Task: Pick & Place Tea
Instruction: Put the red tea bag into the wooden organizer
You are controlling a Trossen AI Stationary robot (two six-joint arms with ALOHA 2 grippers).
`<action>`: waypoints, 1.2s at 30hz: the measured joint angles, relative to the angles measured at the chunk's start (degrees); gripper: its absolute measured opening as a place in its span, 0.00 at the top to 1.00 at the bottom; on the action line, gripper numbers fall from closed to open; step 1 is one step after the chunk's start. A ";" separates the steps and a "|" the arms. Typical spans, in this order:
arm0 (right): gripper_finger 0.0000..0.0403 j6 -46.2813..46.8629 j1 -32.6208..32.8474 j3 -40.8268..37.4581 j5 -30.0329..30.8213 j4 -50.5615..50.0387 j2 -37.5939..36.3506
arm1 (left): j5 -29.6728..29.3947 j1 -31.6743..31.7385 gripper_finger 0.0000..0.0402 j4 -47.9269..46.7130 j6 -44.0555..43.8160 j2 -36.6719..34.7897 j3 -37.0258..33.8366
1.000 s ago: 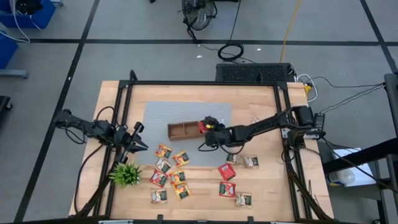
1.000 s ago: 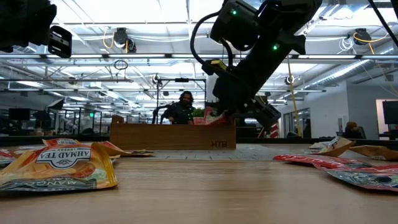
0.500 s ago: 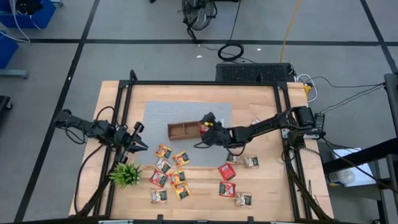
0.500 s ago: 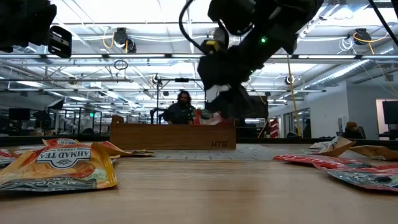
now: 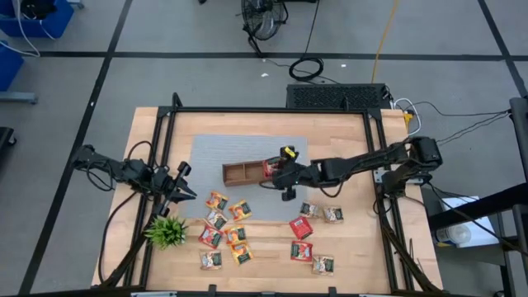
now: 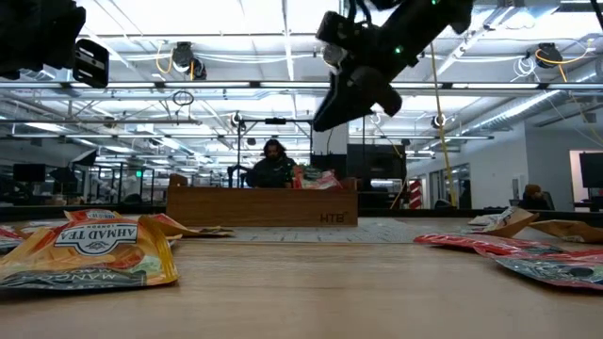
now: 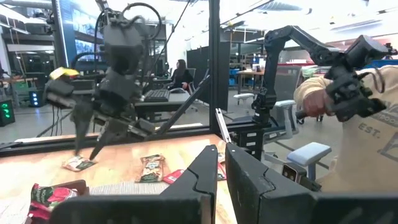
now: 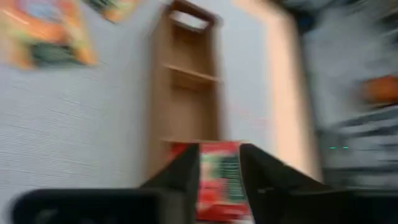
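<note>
Small flat square tea sachets [image 5: 238, 209], red, orange and pale green, scattered near the wooden tray [image 5: 244, 172], red ones in its end compartment, right gripper [image 5: 288, 186] above the tray, fingers slightly apart, empty, left gripper [image 5: 186, 194] pinched together.

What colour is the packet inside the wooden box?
Red with some green, the sachet in the tray; clearest in the right wrist view.

Two slim black jointed arms, left arm [image 5: 115, 169] with looping black cables, right arm [image 5: 355, 163] with a yellow tag near its wrist and small green lights, matte black fingers [image 7: 249, 180] with flat angular faces
</note>
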 joint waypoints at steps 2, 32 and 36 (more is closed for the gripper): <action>0.96 1.31 -1.01 -0.01 -3.65 -3.37 0.31 | -0.01 0.00 0.91 0.04 0.00 0.00 0.00; 1.00 -2.16 -8.32 -0.15 -3.79 1.91 7.04 | -0.02 0.00 0.91 0.06 0.00 0.00 -0.02; 1.00 -1.98 -8.25 -0.19 -3.82 0.29 7.10 | -0.01 0.00 0.91 0.11 0.00 0.00 -0.02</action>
